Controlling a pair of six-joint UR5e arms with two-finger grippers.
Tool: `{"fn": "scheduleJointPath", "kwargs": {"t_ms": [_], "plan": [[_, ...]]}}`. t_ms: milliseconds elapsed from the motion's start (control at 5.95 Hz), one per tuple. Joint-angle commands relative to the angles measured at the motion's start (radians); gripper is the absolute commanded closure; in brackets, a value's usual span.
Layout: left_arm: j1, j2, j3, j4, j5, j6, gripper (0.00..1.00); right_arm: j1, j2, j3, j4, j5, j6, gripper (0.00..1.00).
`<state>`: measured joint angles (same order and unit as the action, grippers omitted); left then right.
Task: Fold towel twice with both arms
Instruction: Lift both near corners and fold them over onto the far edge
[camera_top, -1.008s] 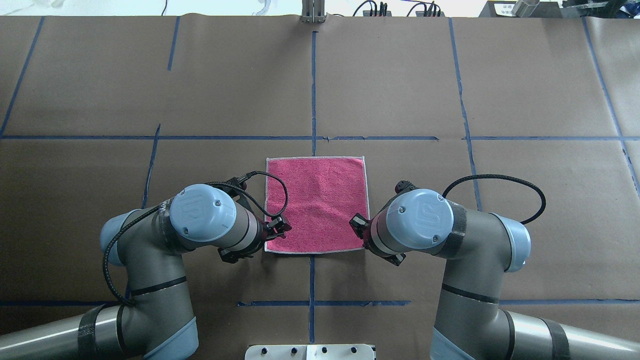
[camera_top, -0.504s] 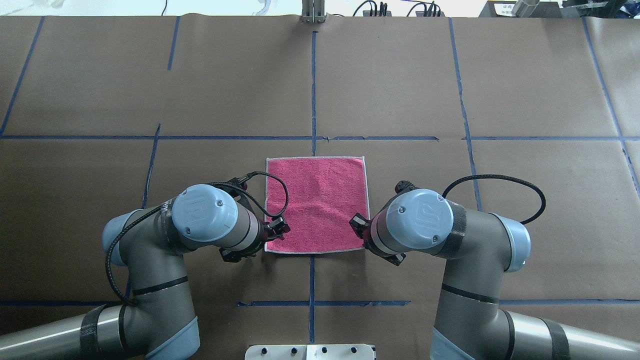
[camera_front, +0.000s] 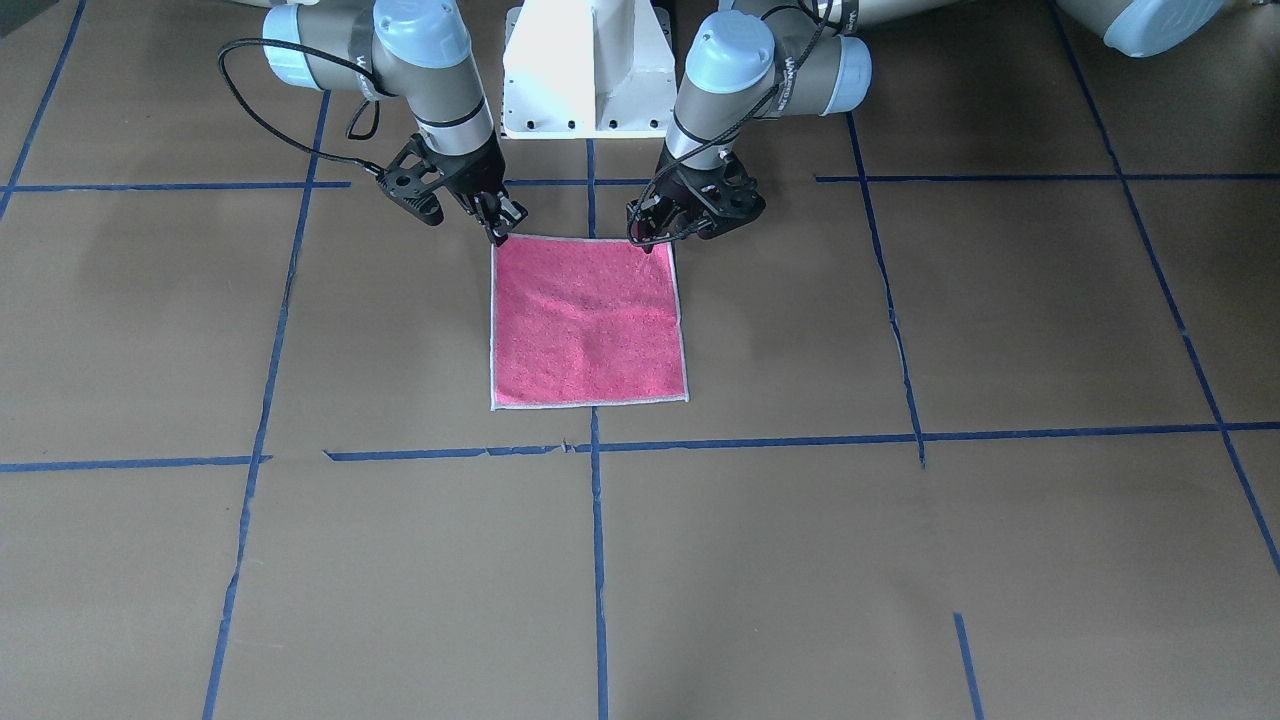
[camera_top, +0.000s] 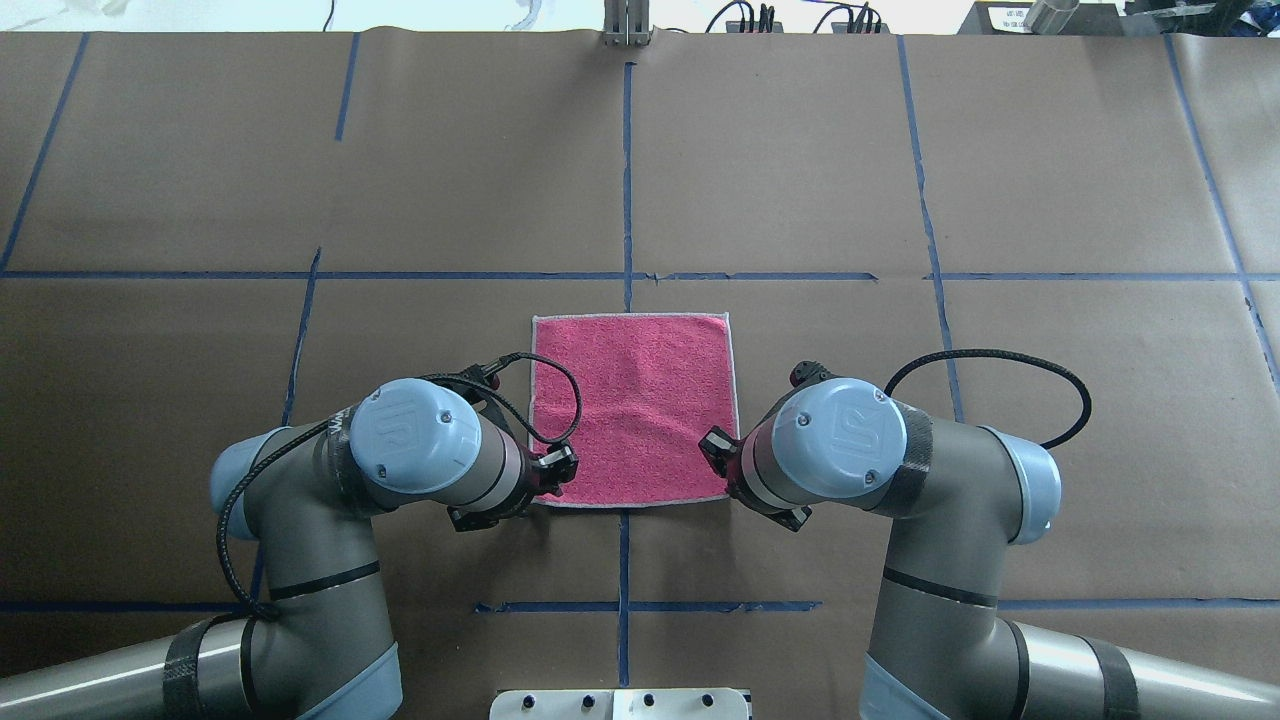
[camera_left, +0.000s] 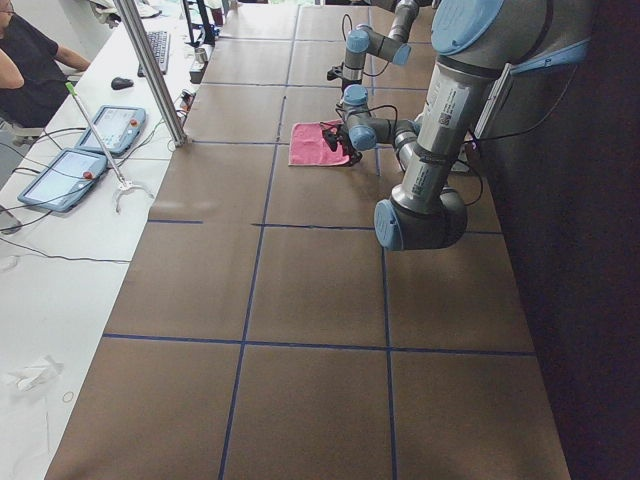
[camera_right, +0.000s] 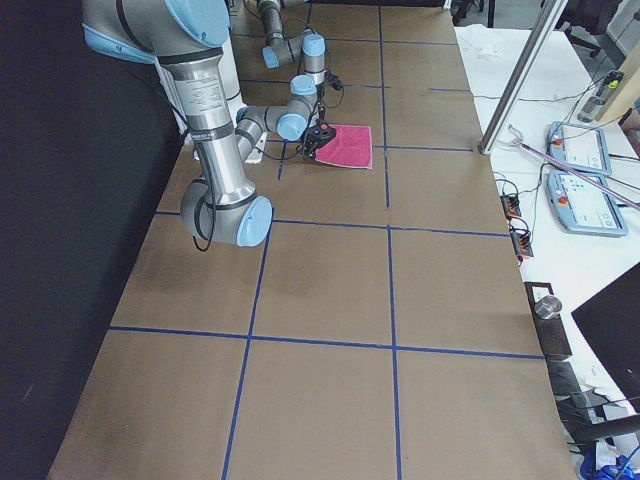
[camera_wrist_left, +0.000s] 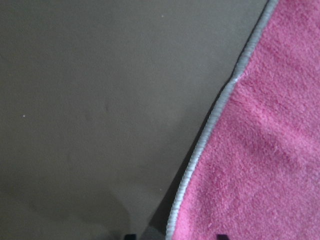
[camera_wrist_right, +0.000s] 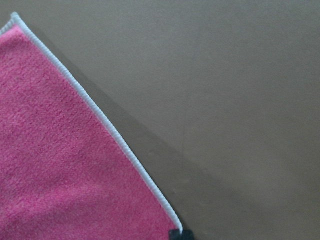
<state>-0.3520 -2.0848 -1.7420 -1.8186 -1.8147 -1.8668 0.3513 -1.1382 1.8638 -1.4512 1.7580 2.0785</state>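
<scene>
The towel (camera_top: 632, 410) lies flat and square on the brown table, pink-red face up, with a pale border. It also shows in the front view (camera_front: 585, 320). My left gripper (camera_front: 650, 242) is low at the towel's near left corner. In the left wrist view (camera_wrist_left: 175, 236) its two tips stand apart, astride the towel's edge (camera_wrist_left: 205, 135), so it is open. My right gripper (camera_front: 498, 235) is at the near right corner. In the right wrist view its tips (camera_wrist_right: 176, 233) meet on the towel's corner. The wrists hide both grippers from overhead.
The white pedestal base (camera_front: 585, 70) stands just behind the grippers. Blue tape lines (camera_top: 626, 180) cross the brown table cover. A metal post (camera_left: 150, 70), tablets (camera_left: 70, 170) and a seated operator (camera_left: 30, 70) are beyond the table's far edge.
My left arm has moved a little back toward the robot, bringing its gripper down to the towel's near left corner. The right arm and the towel have not moved.
</scene>
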Motion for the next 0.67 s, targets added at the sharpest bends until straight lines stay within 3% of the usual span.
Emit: {"fn": "scheduleJointPath", "kwargs": {"t_ms": [0,168,504], "plan": [[0.001,0.000,0.001,-0.001,0.000,0.000,0.94,0.000,0.000,0.002,0.000,0.000,0.000,0.96],[0.001,-0.001,-0.010,-0.002,0.000,0.000,1.00,0.000,-0.002,0.002,0.000,0.000,0.000,0.96],[-0.001,0.003,-0.092,0.002,0.000,-0.053,1.00,-0.008,-0.015,0.052,-0.005,-0.003,0.008,0.96]]}}
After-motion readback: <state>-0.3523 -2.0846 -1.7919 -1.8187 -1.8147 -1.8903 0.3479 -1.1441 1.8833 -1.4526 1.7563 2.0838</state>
